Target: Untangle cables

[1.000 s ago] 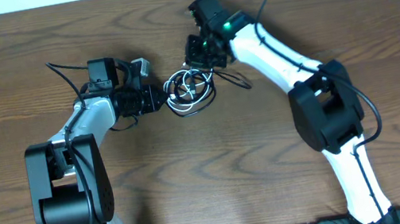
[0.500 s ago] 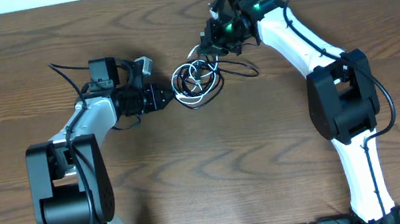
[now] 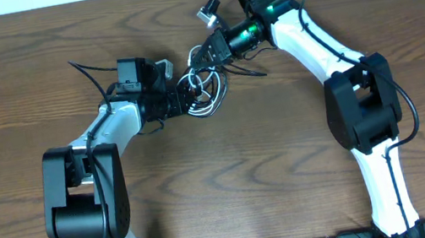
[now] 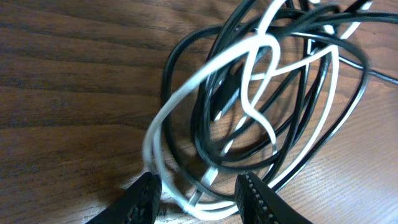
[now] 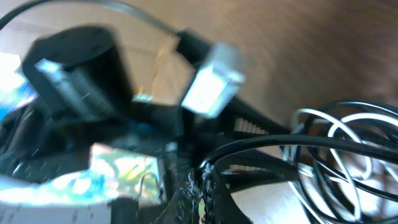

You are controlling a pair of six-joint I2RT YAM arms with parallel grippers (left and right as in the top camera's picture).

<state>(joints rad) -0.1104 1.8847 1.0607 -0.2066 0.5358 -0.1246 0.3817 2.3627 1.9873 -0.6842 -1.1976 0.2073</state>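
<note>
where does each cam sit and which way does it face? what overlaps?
Overhead: fixed above the table, looking straight down; left arm and right arm both show, cables between their ends.
Left wrist: on the left arm, looking down past its fingers at the cables; only those show.
Right wrist: on the right arm, looking low across the table at the cables; blurred, its own parts unclear.
Shared: all three see the cables.

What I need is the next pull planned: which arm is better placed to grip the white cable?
Left, likely: the left gripper stands open with the white cable between its fingers. The right gripper is shut on a black cable.
</note>
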